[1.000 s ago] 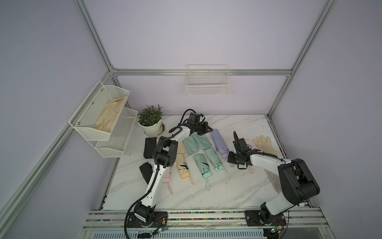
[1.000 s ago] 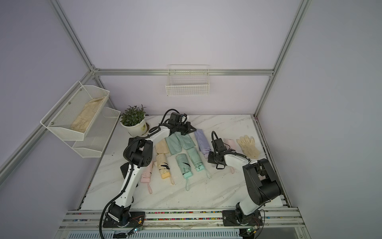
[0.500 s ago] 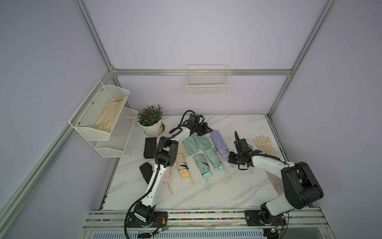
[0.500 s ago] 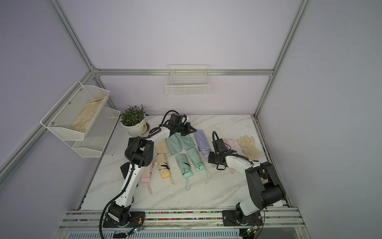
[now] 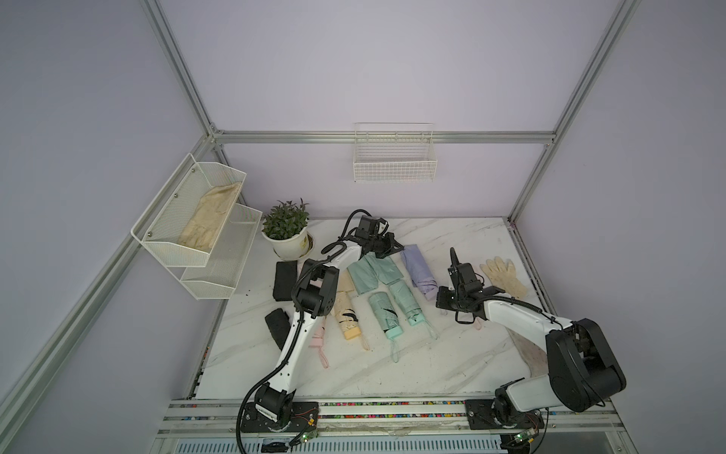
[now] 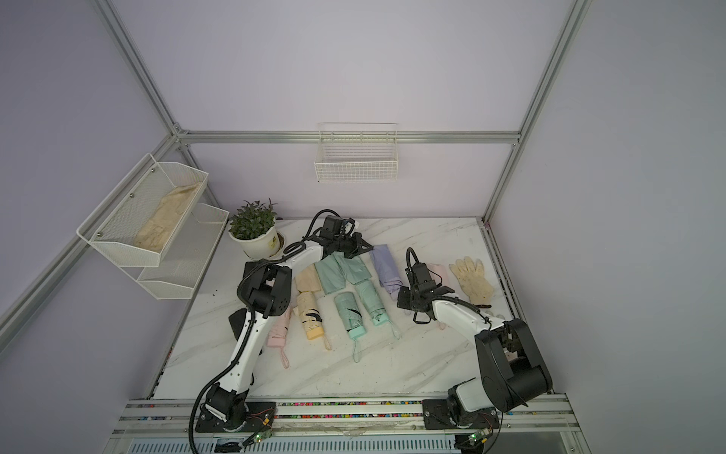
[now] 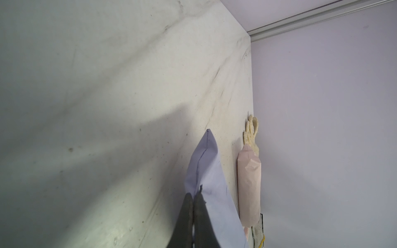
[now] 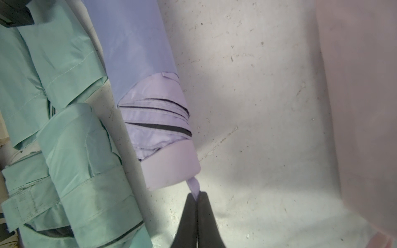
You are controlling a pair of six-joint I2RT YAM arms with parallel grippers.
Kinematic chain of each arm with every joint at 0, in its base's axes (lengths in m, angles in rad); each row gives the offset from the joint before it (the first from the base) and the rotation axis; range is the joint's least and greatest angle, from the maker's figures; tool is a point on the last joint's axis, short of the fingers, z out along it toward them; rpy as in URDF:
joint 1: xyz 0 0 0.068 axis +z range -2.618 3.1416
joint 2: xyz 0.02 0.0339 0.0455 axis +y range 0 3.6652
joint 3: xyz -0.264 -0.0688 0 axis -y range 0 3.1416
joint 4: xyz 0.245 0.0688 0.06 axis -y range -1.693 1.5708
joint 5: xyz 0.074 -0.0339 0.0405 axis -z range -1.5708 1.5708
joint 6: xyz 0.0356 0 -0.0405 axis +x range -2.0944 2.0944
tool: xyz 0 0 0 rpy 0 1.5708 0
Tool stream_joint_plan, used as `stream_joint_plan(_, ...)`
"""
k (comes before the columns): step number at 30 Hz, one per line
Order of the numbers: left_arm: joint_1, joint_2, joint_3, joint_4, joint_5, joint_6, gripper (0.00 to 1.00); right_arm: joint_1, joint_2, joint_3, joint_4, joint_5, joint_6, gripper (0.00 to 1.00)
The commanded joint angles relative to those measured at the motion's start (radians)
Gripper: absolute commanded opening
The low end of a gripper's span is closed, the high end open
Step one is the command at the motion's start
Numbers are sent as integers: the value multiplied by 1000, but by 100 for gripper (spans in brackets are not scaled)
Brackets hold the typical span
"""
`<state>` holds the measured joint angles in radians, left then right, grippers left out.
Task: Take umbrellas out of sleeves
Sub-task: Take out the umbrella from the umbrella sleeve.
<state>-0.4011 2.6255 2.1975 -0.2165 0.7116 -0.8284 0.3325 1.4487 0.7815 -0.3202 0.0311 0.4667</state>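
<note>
The lilac umbrella (image 8: 159, 120) lies partly inside its lilac sleeve (image 5: 415, 265), with the folded canopy and the blocky handle (image 8: 169, 167) sticking out. My right gripper (image 8: 196, 194) is shut on the umbrella's wrist loop (image 8: 193, 185), just off the handle; in both top views it sits at the sleeve's near end (image 5: 443, 307) (image 6: 404, 306). My left gripper (image 7: 193, 195) is shut on the edge of the lilac sleeve (image 7: 206, 171) at its far, closed end (image 5: 393, 250) (image 6: 363, 250). A pink sleeve (image 7: 249, 186) with something inside lies beyond, partly hidden by my right arm.
Two mint umbrellas (image 5: 387, 318) (image 5: 408, 300) and their mint sleeves (image 5: 371, 271) lie left of the lilac one, then a yellow umbrella (image 5: 345, 318), a pink one (image 5: 318, 334) and a black one (image 5: 277, 326). Cream gloves (image 5: 503, 275) lie at the right edge, a potted plant (image 5: 286, 232) at the back.
My right arm's elbow has swung toward the front right, and its gripper has shifted slightly right while still by the lilac handle. The left arm has not moved.
</note>
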Motion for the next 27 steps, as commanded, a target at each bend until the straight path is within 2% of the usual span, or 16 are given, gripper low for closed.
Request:
stream_joint_plan(1,34,-26,56,69,-15,-6,0,5,-41,-10,-57,51,9,0)
stream_joint_plan(27,47,-34,30,88,-16,-14,0,5,-56,-22,-64,56,8,3)
